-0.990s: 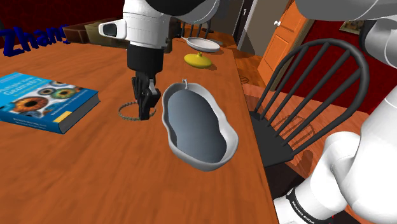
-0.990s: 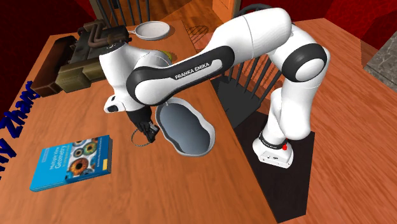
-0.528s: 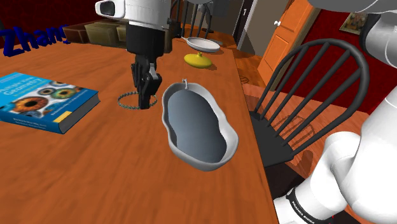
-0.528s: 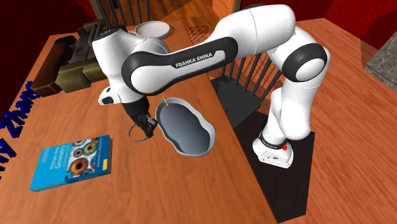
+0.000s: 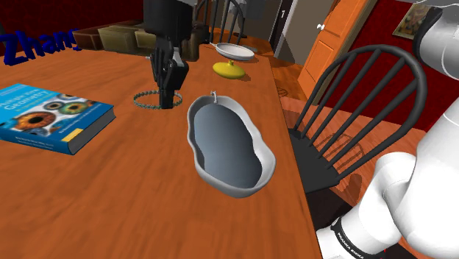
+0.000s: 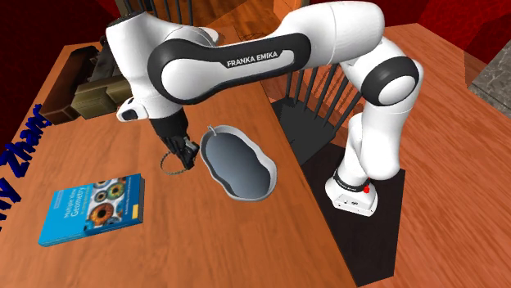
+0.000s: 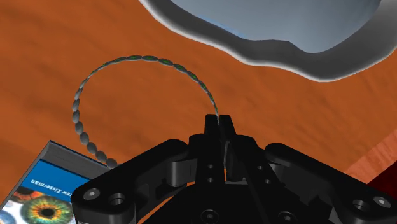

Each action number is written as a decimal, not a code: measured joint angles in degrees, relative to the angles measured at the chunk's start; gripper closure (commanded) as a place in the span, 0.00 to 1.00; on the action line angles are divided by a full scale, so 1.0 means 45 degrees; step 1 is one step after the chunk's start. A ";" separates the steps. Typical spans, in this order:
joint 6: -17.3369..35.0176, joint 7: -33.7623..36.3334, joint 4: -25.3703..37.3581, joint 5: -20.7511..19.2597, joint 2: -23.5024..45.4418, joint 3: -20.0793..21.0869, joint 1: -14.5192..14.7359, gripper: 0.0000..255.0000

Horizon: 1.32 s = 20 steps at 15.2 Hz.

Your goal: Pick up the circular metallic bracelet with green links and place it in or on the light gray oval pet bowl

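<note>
Gripper point(image 5: 168, 101) risen since earlier frame, jaws pinching bracelet point(image 7: 136, 58) (by one edge) beside bowl point(image 5: 228, 151).

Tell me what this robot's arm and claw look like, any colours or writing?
The arm is glossy white, built of rounded segments with dark bands at the joints. One dark band carries white lettering, FRANKA EMIKA. The gripper is all black: two slim fingers on a blocky body dotted with round screws. A small red spot marks the arm's foot, above the black stand.
</note>
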 measured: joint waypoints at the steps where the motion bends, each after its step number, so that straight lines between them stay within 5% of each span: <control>1: -0.0188 0.0030 0.0200 -0.0001 0.0012 -0.0002 -0.0005 1.00; 10: -0.1821 0.0378 0.2347 -0.0041 0.0491 0.0014 0.0007 1.00; 20: -0.1478 -0.0501 -0.3081 0.0502 -0.4443 -0.0381 -0.0408 1.00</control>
